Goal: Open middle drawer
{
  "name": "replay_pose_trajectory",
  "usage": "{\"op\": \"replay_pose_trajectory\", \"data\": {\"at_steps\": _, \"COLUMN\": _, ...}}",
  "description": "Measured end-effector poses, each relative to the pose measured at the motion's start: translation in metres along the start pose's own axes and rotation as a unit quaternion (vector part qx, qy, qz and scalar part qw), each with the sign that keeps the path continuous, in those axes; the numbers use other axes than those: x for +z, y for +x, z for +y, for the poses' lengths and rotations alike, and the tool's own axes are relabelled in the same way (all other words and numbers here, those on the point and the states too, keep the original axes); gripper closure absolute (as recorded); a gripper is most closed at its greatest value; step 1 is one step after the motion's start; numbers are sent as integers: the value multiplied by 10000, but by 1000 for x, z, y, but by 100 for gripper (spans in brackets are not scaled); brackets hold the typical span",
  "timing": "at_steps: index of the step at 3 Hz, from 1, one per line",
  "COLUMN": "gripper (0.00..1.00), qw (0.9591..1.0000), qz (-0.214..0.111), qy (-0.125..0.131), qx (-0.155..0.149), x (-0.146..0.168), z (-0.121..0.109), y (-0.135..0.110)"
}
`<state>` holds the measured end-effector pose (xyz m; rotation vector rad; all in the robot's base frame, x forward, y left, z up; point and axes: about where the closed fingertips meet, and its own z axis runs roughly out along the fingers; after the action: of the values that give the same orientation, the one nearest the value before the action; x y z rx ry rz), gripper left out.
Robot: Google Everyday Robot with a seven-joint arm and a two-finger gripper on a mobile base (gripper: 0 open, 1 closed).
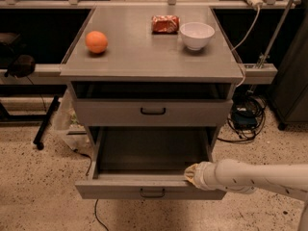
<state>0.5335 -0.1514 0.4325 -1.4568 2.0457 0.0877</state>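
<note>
The middle drawer [115, 189], a grey flat-fronted unit with a small black bar handle, projects fully extended from the cabinet [144, 57] beneath the upper drawer [106, 112], with the gripper [191, 175] at its front edge's right end, grip state not determinable.
</note>
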Motion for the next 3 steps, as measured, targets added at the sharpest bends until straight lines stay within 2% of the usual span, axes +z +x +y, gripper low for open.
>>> {"op": "replay_pose_trajectory", "data": {"at_steps": 3, "gripper": 12, "qw": 9996, "qz": -24, "qy": -149, "qx": -233, "x": 1, "z": 6, "y": -2}}
